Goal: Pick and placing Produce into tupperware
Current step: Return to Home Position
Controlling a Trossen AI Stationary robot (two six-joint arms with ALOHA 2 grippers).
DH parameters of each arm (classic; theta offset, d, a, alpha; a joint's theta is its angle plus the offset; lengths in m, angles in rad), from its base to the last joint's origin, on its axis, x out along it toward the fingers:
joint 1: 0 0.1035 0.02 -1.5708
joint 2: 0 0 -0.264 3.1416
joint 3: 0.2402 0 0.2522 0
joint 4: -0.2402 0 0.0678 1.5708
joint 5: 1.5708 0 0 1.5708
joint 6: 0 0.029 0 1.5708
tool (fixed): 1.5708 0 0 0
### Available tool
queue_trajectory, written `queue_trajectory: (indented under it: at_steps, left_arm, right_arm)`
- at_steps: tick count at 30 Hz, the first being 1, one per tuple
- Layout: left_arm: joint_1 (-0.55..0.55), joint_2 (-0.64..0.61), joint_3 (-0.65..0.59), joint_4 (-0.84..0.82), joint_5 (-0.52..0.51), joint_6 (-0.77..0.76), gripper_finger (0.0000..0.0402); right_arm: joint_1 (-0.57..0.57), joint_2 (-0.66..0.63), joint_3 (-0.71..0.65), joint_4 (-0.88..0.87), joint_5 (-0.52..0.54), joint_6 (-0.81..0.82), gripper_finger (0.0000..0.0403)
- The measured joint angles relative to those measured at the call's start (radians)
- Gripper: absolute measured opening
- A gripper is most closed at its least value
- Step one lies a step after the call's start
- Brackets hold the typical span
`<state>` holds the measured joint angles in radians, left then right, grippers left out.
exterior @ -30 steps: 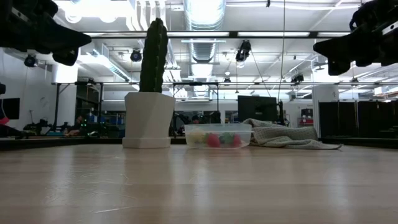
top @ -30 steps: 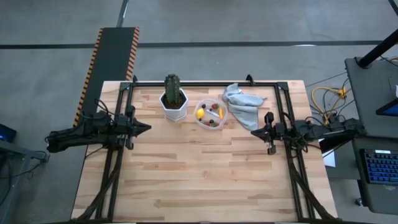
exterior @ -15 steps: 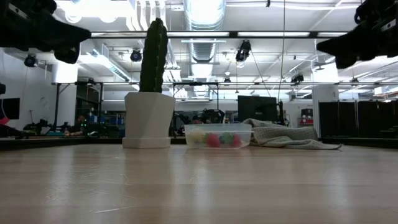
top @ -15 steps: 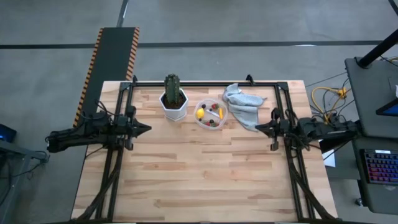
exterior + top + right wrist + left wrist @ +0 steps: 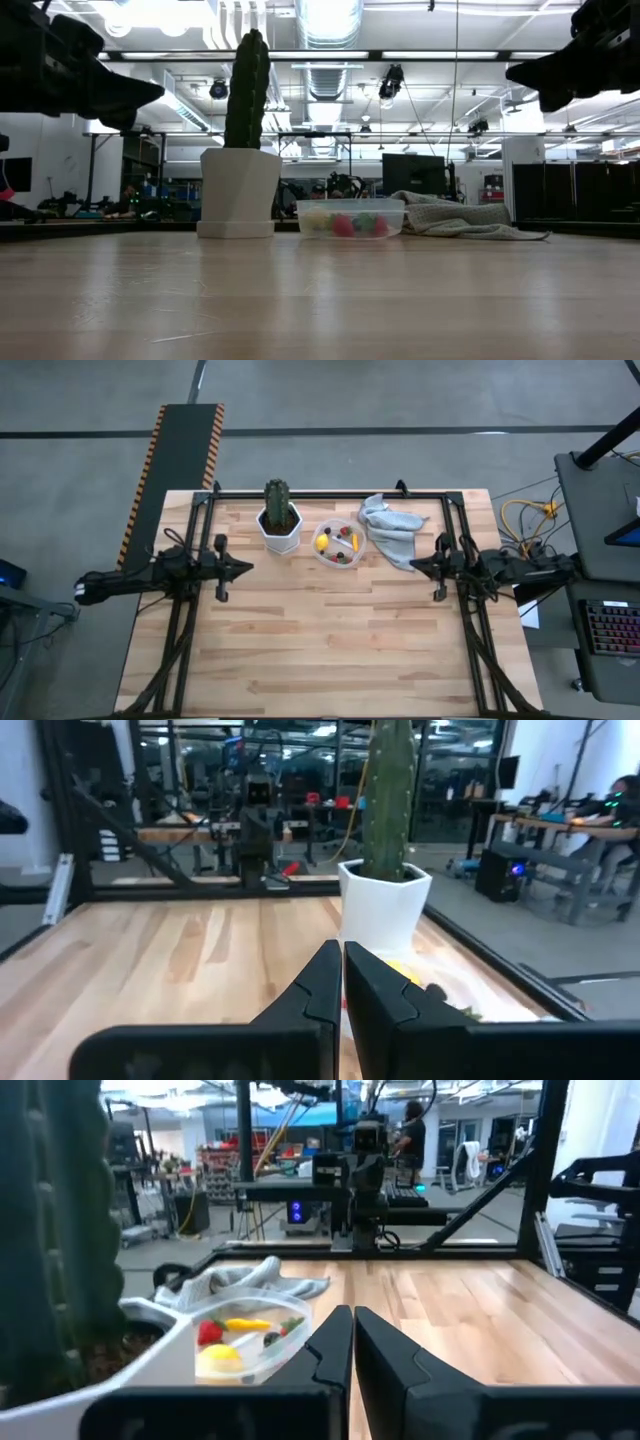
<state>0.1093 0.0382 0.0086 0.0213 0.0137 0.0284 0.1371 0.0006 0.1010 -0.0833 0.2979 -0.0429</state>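
1. The left gripper (image 5: 246,568) is hanging over the left side of the table (image 5: 320,645), fingers pressed together in its wrist view and holding nothing.
2. The right gripper (image 5: 410,567) is hanging over the right side just beside the grey cloth (image 5: 390,528), fingers likewise closed up and empty.
3. In the low view both arms are showing only as dark shapes cut off by the top corners.
4. The tupperware (image 5: 350,204) is sitting on the far half of the table between the white hexagonal pot (image 5: 281,539) and the cloth, touching neither gripper.
5. The produce is lying inside it: a lemon (image 5: 322,543), red berries (image 5: 208,1331), a yellow-orange stick (image 5: 247,1323), and dark berries (image 5: 341,557) too small to count.
6. In the right wrist view the tupperware is partly hiding behind the fingers, in front of the pot.
7. The cactus (image 5: 277,500) is standing upright in the pot; in the left wrist view it is blurring out and getting cut off at the edge.
8. The table is light wood planks inside a black frame.
9. Beyond it a workshop is showing: ceiling ducts, strip lights, dark screens, and a person (image 5: 622,804) sitting at a desk, hard to make out.
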Motion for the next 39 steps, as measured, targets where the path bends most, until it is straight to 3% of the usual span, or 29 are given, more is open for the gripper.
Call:
queue_trajectory:
  at_steps: [10,18,39]
  left_arm:
    - [0.0,-0.01,0.0,-0.006,-0.019,0.012,0.0]
    - [0.0,-0.009,-0.001,-0.01,-0.02,0.005,0.0]
    - [-0.001,0.014,-0.003,-0.003,0.039,0.004,0.0]
  right_arm:
    - [0.0,0.0,-0.089,0.134,0.019,-0.021,0.0008]
    - [0.0,0.003,-0.09,0.119,-0.094,-0.001,0.0008]
    - [-0.033,0.044,-0.091,0.119,-0.099,0.016,0.0008]
